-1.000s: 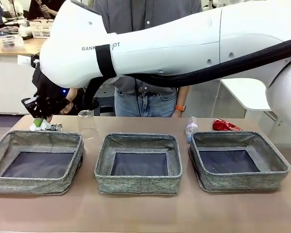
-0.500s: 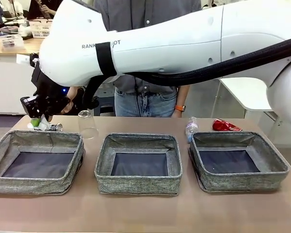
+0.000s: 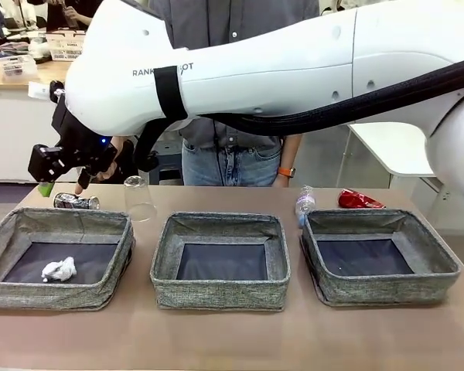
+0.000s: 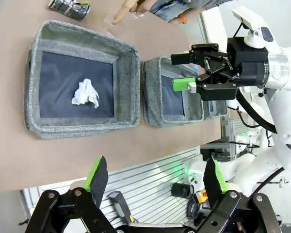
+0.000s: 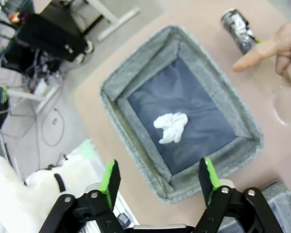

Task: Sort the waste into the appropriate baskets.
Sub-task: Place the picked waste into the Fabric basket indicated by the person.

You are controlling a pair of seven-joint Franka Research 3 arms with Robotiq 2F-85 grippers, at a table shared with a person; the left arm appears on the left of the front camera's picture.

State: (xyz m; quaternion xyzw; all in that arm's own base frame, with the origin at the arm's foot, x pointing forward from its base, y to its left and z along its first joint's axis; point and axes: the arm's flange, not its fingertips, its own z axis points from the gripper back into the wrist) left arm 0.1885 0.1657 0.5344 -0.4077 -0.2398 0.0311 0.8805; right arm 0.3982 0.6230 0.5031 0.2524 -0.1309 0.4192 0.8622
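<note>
A crumpled white tissue (image 3: 59,269) lies on the dark floor of the left basket (image 3: 6,232). My right gripper (image 3: 52,182) hangs open above that basket's far edge, nothing between its green pads. From the right wrist view, the right gripper (image 5: 159,178) looks down at a slant at the tissue (image 5: 170,127). My left gripper (image 4: 155,178) is open and off to the side, high above the table. A dark drink can (image 3: 76,202) and an upturned clear cup (image 3: 139,199) stand behind the left basket. The bottle (image 3: 305,202) and red can (image 3: 359,200) sit behind the right basket (image 3: 441,259).
The middle basket (image 3: 221,224) has nothing in it. A person stands at the far side, and a hand (image 5: 274,48) points a finger at the dark can (image 5: 238,28). My right arm spans the whole table above the baskets.
My right gripper has opened and risen a little. The tissue it held has dropped into the left basket.
</note>
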